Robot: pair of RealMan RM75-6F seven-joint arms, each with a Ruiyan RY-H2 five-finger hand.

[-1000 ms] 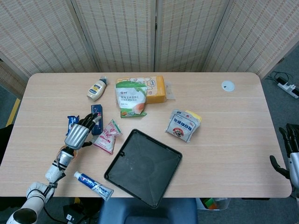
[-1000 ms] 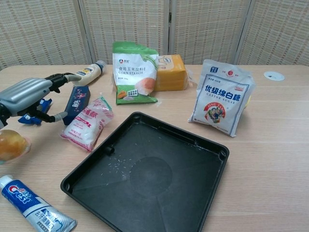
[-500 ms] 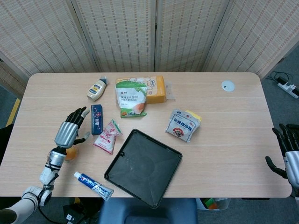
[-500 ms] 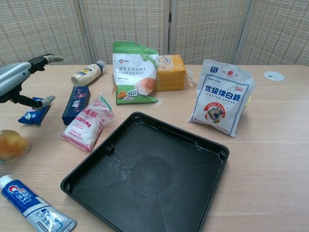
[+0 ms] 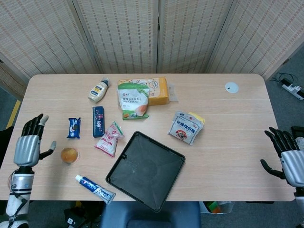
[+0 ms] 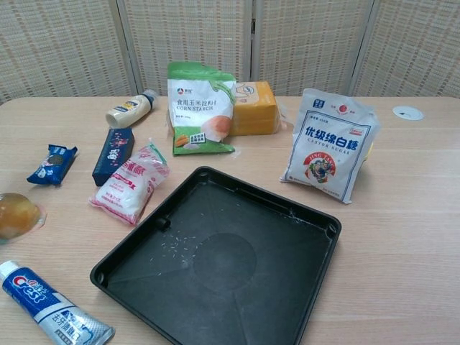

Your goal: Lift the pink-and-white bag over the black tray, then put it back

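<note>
The pink-and-white bag (image 5: 109,139) (image 6: 131,182) lies flat on the table just left of the black tray (image 5: 145,170) (image 6: 223,264), touching neither hand. The tray holds nothing but a few crumbs. My left hand (image 5: 28,147) hovers at the table's left edge, fingers spread, holding nothing. Over the table's right edge, my right hand (image 5: 285,158) is open too, fingers apart. The chest view shows neither hand.
Around the bag lie a dark blue box (image 5: 98,121), a small blue snack pack (image 5: 74,127), an orange jelly cup (image 5: 69,155) and a toothpaste tube (image 5: 95,189). Further back stand a mayonnaise bottle (image 5: 99,90), a green starch bag (image 5: 132,99), an orange box (image 5: 156,90) and a white sugar bag (image 5: 186,127).
My left hand has pulled back from beside the pink-and-white bag to the table's left edge, out of the chest view. The right hand shifted slightly. The bag stays put.
</note>
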